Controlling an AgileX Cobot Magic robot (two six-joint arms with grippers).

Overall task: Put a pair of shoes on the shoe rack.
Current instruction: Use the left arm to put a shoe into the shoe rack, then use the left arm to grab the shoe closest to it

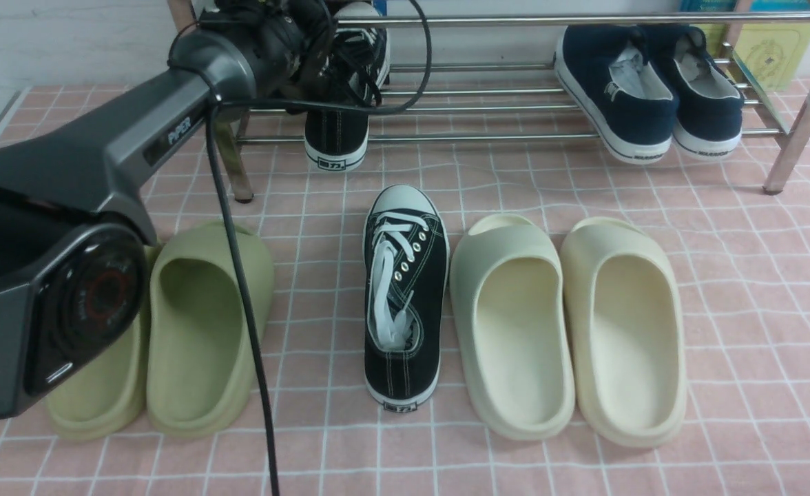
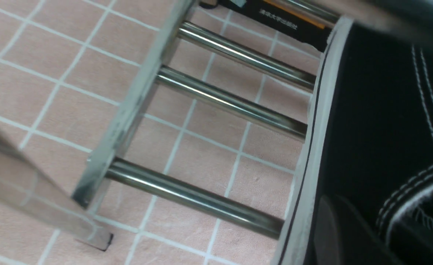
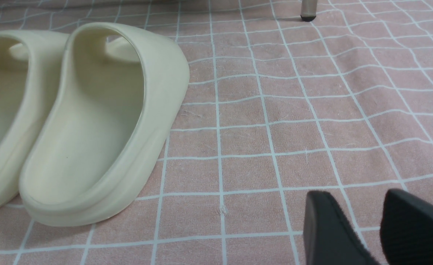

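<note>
One black sneaker (image 1: 336, 134) rests on the left end of the chrome shoe rack (image 1: 487, 138), heel toward me, its sole lying across the bars (image 2: 220, 99). My left gripper (image 1: 346, 65) is at this shoe's opening. In the left wrist view one dark finger (image 2: 334, 235) lies against the shoe's black canvas side (image 2: 371, 121); the other finger is hidden. The second black sneaker (image 1: 405, 296) stands on the floor in the middle, toe toward the rack. My right gripper (image 3: 360, 209) hovers open over bare floor, nothing between its fingers.
Two navy slip-ons (image 1: 646, 89) sit on the rack's right half. Olive-green slippers (image 1: 198, 331) lie left of the floor sneaker and cream slippers (image 1: 570, 324) right of it. The rack's legs (image 1: 801, 117) stand on the pink checked cloth.
</note>
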